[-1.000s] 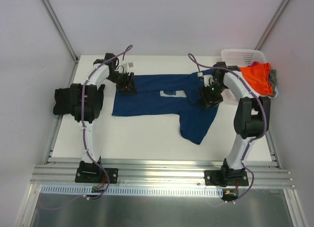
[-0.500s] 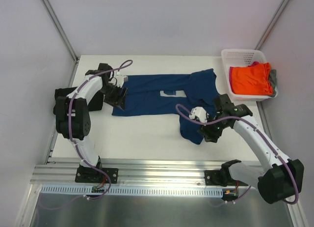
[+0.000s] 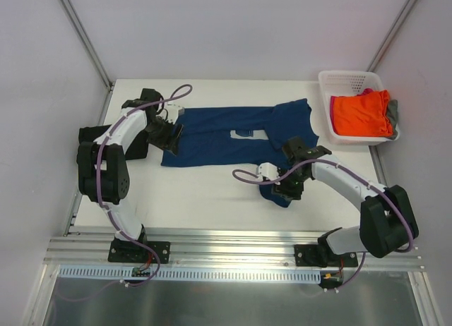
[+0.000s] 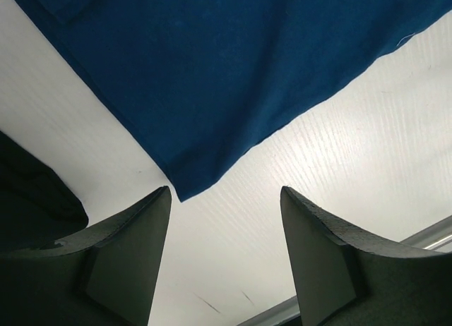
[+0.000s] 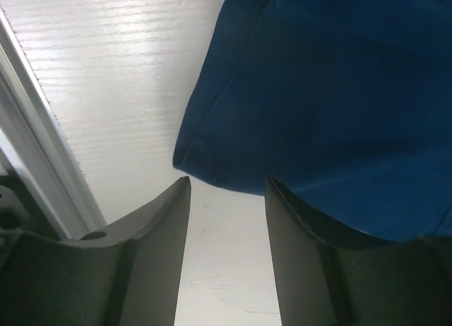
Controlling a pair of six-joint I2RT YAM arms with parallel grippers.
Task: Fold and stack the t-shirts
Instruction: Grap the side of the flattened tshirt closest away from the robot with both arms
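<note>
A navy blue t-shirt (image 3: pixel 226 139) with a pale square print (image 3: pixel 248 134) lies spread across the white table, one part hanging toward the front right. My left gripper (image 3: pixel 167 135) is open and empty at the shirt's left edge; in the left wrist view a corner of the navy cloth (image 4: pixel 212 79) lies just ahead of my left gripper (image 4: pixel 224 199). My right gripper (image 3: pixel 286 186) is open and empty at the shirt's near lower end; in the right wrist view the folded navy hem (image 5: pixel 318 93) lies just ahead of my right gripper (image 5: pixel 227 188). An orange shirt (image 3: pixel 360 113) sits in the basket over pink and grey ones.
A white plastic basket (image 3: pixel 346 79) stands at the back right corner. A black shape (image 4: pixel 32 199) lies at the left of the left wrist view. A metal rail (image 3: pixel 233 241) runs along the table's front edge.
My right arm swung from the shirt's right shoulder down to its near lower end. My left gripper shifted a little down the shirt's left edge. The shirt lies almost as before.
</note>
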